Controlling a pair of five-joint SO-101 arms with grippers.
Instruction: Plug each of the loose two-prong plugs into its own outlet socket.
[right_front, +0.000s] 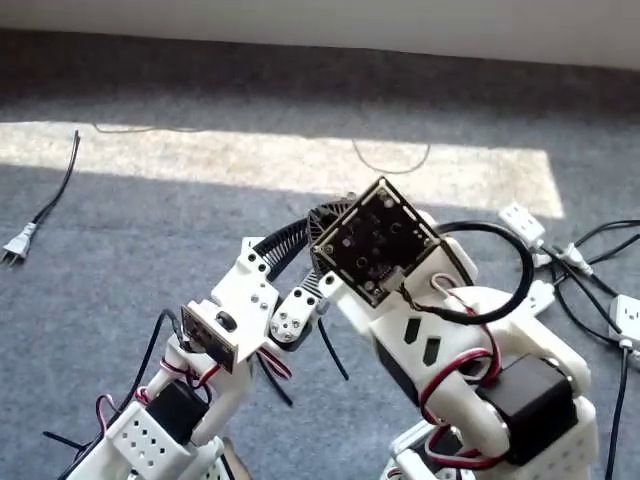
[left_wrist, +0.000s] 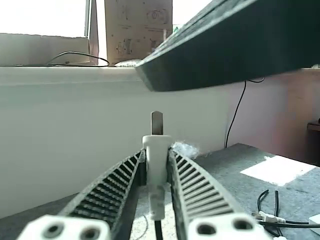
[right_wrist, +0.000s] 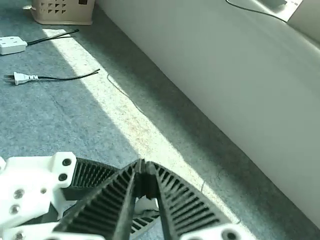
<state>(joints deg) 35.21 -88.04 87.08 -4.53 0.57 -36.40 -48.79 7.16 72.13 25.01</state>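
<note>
Above the carpet (right_front: 150, 230), left hand (left_wrist: 156, 154) clamps white plug (left_wrist: 156, 172) beneath dark board (left_wrist: 235, 45); right hand (right_wrist: 146, 172) closed.

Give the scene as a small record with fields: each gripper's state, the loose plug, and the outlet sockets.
left gripper: shut on a white two-prong plug, prongs pointing away from the wrist
right gripper: fingers closed together; what lies between them cannot be told
loose plug: flat on the grey carpet, black cable attached, apart from both grippers
outlet sockets: white, on the carpet, on the opposite side from the loose plug
</note>
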